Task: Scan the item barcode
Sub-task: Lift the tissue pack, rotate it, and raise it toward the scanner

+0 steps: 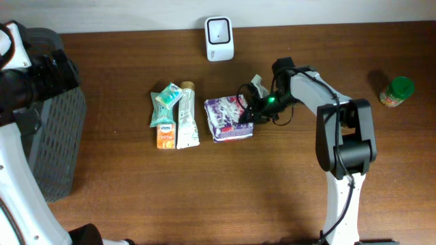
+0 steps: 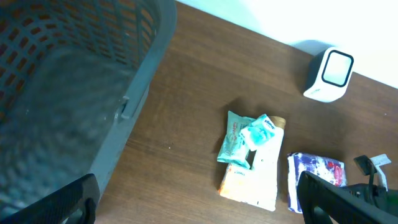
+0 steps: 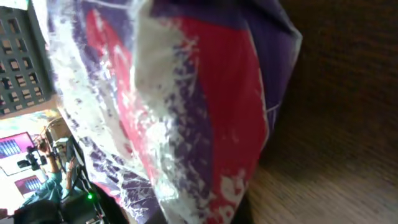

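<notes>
Right gripper [image 1: 248, 109] is pinched shut on the right edge of the purple packet [image 1: 225, 119], which looks light, soft and slippery, so hold the edge firmly; left gripper [image 2: 194, 190] is spread wide and empty.

Basket [image 1: 61, 136] far left, scanner [image 1: 219, 39] at the back, packets [image 1: 174, 116] left of pack [image 1: 226, 119] mid-table, jar [image 1: 397, 92] far right

Right wrist view: purple packet [image 3: 186, 112] fills most of the frame, print blurred, outline cut off at top and bottom. Overhead: right claw [image 1: 246, 110] tips indistinct against the packet; basket [image 1: 61, 136] cut by the left edge; item labels too small to read.
</notes>
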`<action>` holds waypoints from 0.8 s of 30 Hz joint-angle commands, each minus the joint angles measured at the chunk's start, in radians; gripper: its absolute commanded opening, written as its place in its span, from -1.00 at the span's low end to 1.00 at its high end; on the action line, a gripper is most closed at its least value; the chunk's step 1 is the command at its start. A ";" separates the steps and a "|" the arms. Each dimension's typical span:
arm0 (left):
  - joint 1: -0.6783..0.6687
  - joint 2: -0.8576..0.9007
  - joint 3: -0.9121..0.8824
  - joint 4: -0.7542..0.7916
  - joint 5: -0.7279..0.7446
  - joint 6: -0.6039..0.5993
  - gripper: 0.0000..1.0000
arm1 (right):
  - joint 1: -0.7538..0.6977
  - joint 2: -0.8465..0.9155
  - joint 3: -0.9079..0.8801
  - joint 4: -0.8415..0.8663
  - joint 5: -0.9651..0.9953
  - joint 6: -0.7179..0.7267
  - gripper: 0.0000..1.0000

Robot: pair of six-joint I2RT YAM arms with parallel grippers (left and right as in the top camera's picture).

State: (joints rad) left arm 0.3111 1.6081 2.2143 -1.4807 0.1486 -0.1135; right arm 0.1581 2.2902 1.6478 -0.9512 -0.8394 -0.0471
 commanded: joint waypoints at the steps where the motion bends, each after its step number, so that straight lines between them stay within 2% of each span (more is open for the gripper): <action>1: 0.004 -0.012 0.010 -0.002 0.000 -0.005 0.98 | 0.004 -0.023 0.117 -0.074 0.000 -0.006 -0.92; 4: 0.004 -0.012 0.010 -0.002 0.000 -0.005 0.98 | 0.008 -0.089 0.229 -0.112 -0.012 -0.066 -0.92; 5: 0.004 -0.013 0.010 -0.002 0.000 -0.005 0.98 | 0.018 -0.127 0.256 -0.108 -0.026 -0.139 -0.92; 8: 0.004 -0.013 0.010 -0.002 0.000 -0.005 0.98 | 0.048 -0.180 0.260 0.012 -0.025 -0.200 -0.92; 15: 0.004 -0.012 0.010 -0.002 0.000 -0.005 0.98 | 0.072 -0.191 0.263 0.543 0.039 0.057 -0.92; 24: 0.004 -0.013 0.010 -0.002 0.000 -0.005 0.98 | 0.069 -0.192 0.263 0.528 0.039 0.086 -0.92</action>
State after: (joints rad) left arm 0.3111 1.6081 2.2143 -1.4811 0.1486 -0.1135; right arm 0.2207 2.1384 1.8942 -0.4194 -0.7940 0.0307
